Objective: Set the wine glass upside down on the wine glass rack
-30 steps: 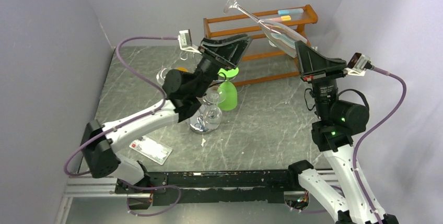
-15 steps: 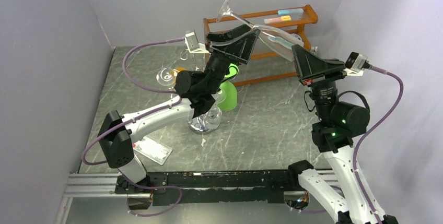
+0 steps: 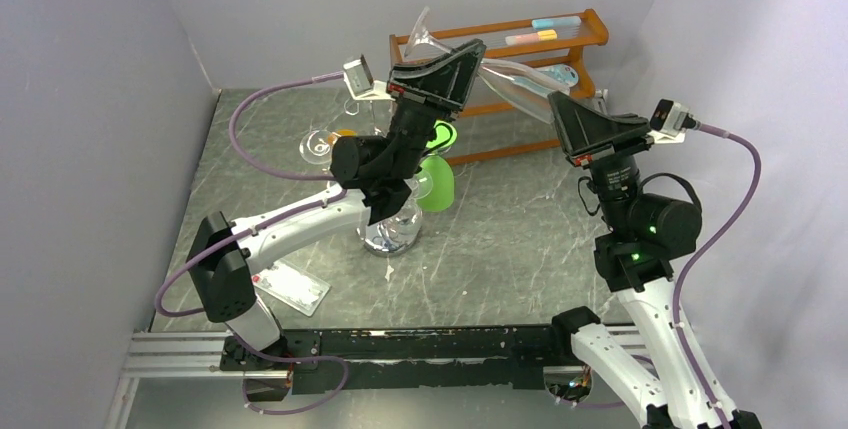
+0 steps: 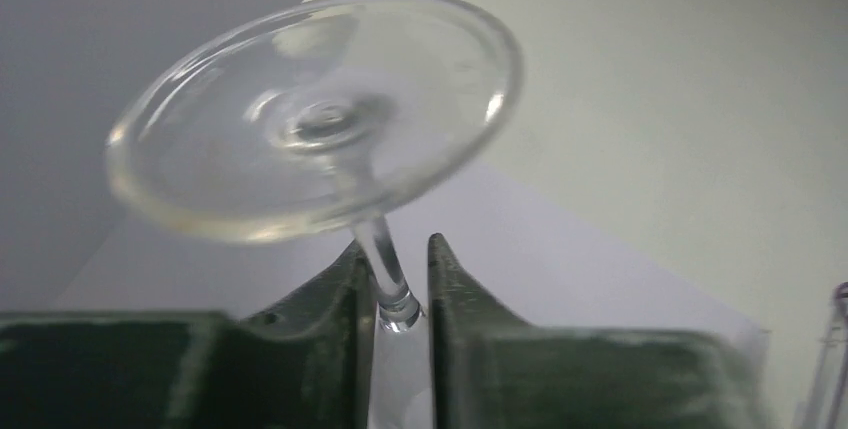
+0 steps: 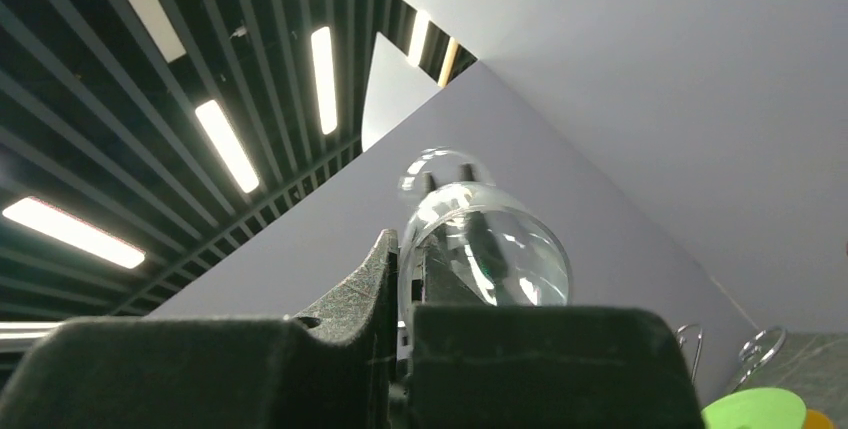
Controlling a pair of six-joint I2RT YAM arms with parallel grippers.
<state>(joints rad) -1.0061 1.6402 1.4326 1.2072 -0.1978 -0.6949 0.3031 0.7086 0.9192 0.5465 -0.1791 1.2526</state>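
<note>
The clear wine glass [image 3: 515,71] hangs tilted in the air over the back of the table, foot [image 3: 422,34] up to the left. My left gripper [image 3: 476,49] is shut on its stem [image 4: 385,264], with the round foot [image 4: 315,114] just above the jaws. My right gripper [image 3: 556,99] is shut on the bowl's rim, and the bowl [image 5: 490,249] bulges past its fingers. The chrome wine glass rack [image 3: 388,237] stands below, mostly hidden by my left arm. Two of its curled arms [image 5: 757,346] show in the right wrist view.
A green glass [image 3: 436,185] and a clear glass [image 3: 318,145] hang on the rack. The brown wooden shelf [image 3: 585,24] stands at the back with small items on it. A white card [image 3: 290,287] lies near the front left.
My left arm rose to the glass and its jaws closed around the stem. My right arm carried the glass slightly left and lowered its foot end.
</note>
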